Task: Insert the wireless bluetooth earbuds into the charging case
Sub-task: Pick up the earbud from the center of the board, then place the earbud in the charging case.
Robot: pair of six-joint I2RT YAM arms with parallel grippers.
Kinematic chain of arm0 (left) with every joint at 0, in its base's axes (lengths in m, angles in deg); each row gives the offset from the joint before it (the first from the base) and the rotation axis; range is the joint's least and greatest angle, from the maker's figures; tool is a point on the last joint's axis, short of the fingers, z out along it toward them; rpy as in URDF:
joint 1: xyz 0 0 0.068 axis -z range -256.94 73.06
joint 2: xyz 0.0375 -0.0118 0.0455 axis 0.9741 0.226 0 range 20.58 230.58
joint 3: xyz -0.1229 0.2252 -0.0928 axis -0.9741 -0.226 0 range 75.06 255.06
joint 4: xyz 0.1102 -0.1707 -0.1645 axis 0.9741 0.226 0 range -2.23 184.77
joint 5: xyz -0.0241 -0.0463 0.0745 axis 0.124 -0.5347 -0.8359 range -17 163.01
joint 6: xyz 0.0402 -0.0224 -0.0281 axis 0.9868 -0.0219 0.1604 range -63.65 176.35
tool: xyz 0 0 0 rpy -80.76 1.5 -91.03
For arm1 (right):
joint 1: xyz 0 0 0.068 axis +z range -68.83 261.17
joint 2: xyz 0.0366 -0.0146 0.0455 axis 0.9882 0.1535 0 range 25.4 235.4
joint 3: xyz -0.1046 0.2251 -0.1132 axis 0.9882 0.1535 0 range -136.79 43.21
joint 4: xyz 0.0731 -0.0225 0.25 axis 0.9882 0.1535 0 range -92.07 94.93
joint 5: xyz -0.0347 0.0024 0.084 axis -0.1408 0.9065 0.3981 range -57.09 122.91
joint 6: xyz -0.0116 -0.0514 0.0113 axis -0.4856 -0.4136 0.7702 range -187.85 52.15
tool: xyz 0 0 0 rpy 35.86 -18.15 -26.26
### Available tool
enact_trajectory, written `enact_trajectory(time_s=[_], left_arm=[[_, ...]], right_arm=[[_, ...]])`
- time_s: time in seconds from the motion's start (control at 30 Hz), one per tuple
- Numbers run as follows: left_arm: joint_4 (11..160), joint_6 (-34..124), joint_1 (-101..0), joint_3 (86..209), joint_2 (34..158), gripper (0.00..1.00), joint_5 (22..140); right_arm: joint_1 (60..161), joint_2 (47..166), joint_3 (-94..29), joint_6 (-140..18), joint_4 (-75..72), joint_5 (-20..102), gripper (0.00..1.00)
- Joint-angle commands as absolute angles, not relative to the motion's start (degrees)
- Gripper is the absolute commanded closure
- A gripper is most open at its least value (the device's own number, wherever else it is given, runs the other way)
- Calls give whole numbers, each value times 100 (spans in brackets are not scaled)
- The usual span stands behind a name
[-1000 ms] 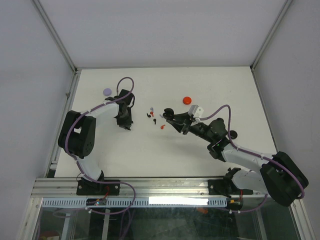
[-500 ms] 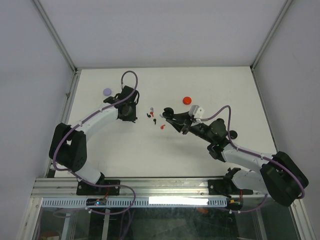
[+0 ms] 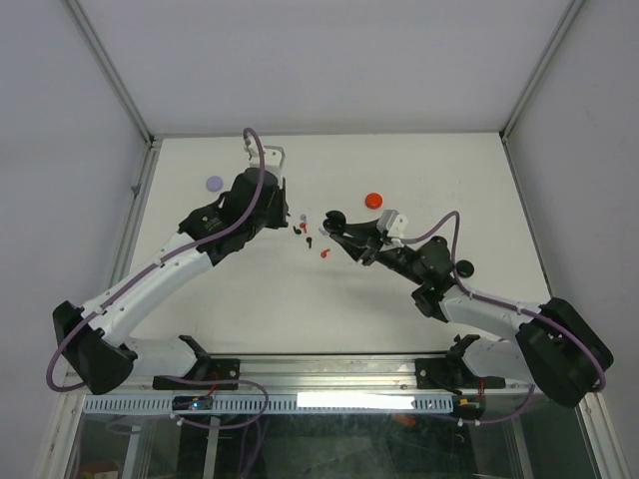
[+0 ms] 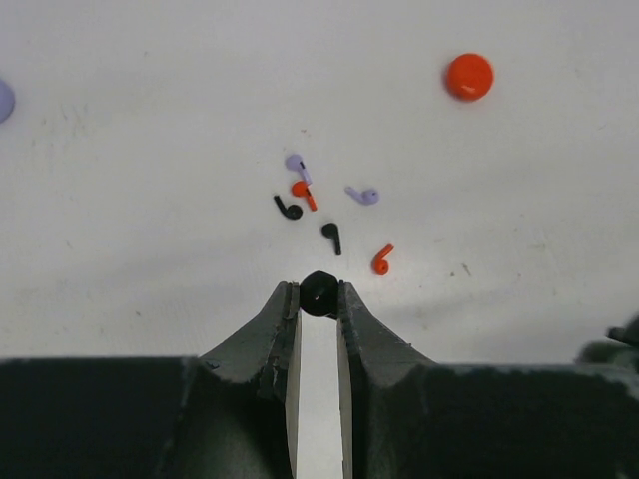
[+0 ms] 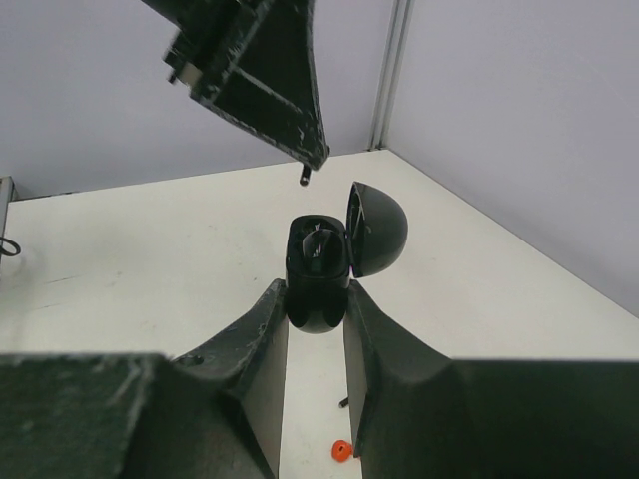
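My left gripper [image 4: 319,294] is shut on a tiny black earbud [image 4: 319,293] pinched at its fingertips. It hangs above the loose earbuds on the table: lavender [image 4: 297,165], red [image 4: 303,190] and black [image 4: 330,236] ones. In the right wrist view my right gripper [image 5: 317,289] is shut on the black charging case [image 5: 319,261], held upright with its lid [image 5: 377,230] hinged open to the right. The left gripper's fingers [image 5: 285,100] reach in from above, and the earbud [image 5: 305,178] at their tip hovers just above and behind the case's open mouth, apart from it.
A round red case [image 3: 374,200] lies shut behind the right gripper. A lavender case [image 3: 214,184] sits at the far left. The loose earbuds [image 3: 303,228] are scattered between the two grippers. Grey walls close in the table.
The left arm has stretched out and swung right and away with the black earbud, ending close to the open case. The right arm has barely moved.
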State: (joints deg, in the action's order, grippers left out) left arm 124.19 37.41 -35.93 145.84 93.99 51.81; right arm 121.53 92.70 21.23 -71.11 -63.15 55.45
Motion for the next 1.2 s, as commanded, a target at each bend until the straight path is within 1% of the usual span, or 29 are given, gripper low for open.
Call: enact_trajectory(time_s=[0.0, 0.27, 0.63, 0.9, 1.17], left_arm=[[11559, 4105, -3259, 14573, 8892, 96, 4956], [10647, 4954, -2406, 14305, 8611, 94, 4486], [10234, 6444, -1408, 14461, 8986, 92, 3596], [10003, 6957, -957, 14462, 9324, 92, 2985], [9909, 7158, -862, 14501, 9535, 92, 2759]], right_arm=[[12187, 9421, 1863, -7309, -6888, 5204, 100], [12195, 9558, 1816, -7308, -7001, 5211, 100], [12196, 9437, 1834, -7239, -7009, 5300, 100], [12196, 9349, 1843, -7138, -7018, 5377, 100], [12195, 9301, 1851, -7086, -7017, 5417, 100]])
